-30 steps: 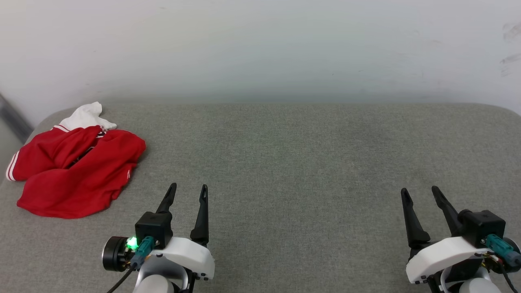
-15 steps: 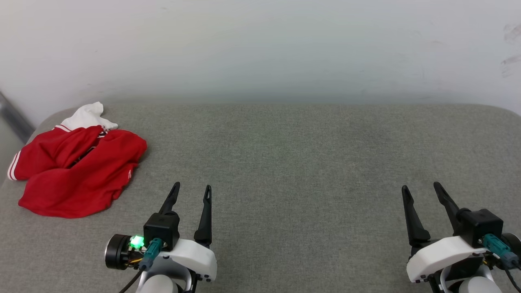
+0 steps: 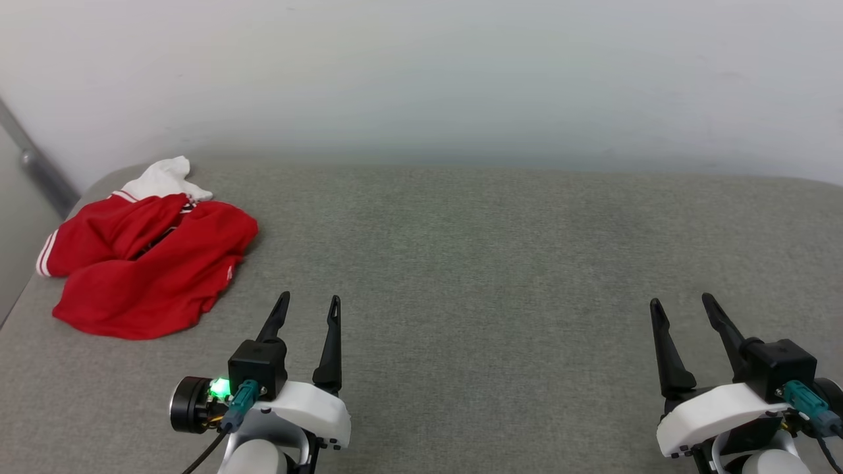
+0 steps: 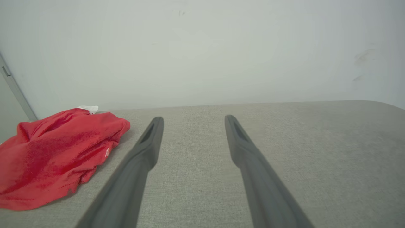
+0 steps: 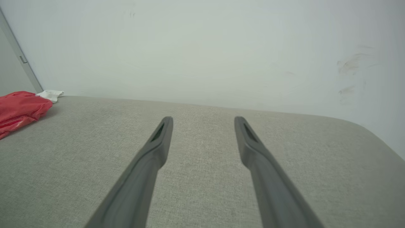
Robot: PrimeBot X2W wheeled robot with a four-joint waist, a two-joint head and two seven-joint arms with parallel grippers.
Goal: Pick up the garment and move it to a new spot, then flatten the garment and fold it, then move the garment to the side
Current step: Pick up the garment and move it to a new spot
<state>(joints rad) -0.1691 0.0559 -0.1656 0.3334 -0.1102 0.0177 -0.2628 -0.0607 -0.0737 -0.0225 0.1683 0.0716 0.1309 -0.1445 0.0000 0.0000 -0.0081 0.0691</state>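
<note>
We saw the garment (image 3: 155, 263) crumpled in a red heap at the far left of the grey padded surface (image 3: 461, 250), close to its rounded corner. A white sleeve poked out on the side toward the pale wall (image 3: 421, 79), and striped trim showed at the heap's left edge. Our left gripper (image 3: 309, 298) was near the garment but not touching it; the heap lay ahead of the fingertips and off to their left. The two dark fingers stood spread, with bare grey surface between them and nothing held. Our right gripper (image 3: 680, 300) was well apart from the garment, over at the right side of the surface, its fingers likewise parted and empty.
</note>
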